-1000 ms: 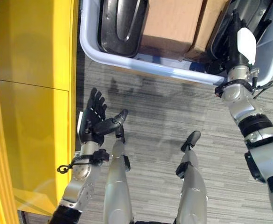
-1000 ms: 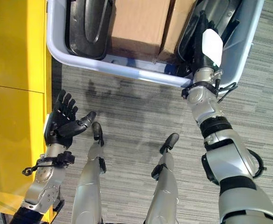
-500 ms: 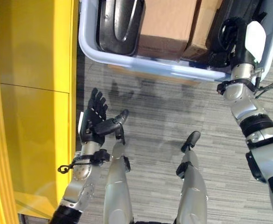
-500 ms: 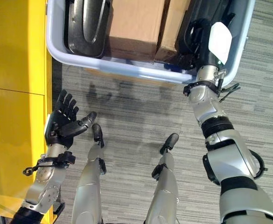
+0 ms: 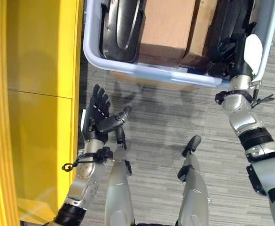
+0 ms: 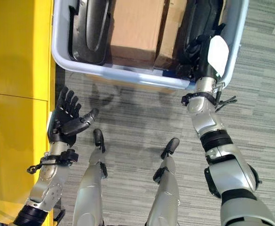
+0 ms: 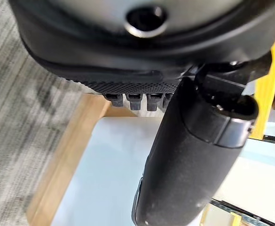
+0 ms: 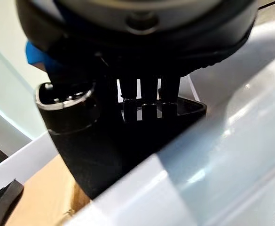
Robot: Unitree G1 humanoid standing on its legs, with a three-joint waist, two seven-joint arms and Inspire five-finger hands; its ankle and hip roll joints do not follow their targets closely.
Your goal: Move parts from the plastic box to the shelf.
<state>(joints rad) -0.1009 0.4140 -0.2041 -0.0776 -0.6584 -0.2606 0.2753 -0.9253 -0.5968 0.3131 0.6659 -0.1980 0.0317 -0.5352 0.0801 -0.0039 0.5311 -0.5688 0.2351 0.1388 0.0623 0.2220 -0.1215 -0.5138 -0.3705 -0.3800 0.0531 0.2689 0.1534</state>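
Where right hand (image 6: pixel 211 56) reaches, black part (image 8: pixel 142 136) beneath, inside plastic box (image 6: pixel 128 77)

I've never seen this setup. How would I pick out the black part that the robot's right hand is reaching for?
Find the pale plastic box on the grey carpet, beside the yellow shelf. Two brown cardboard boxes sit in its middle, with a black part at each end. The right-end black part is the one where the right hand reaches in; the left-end black part lies untouched.
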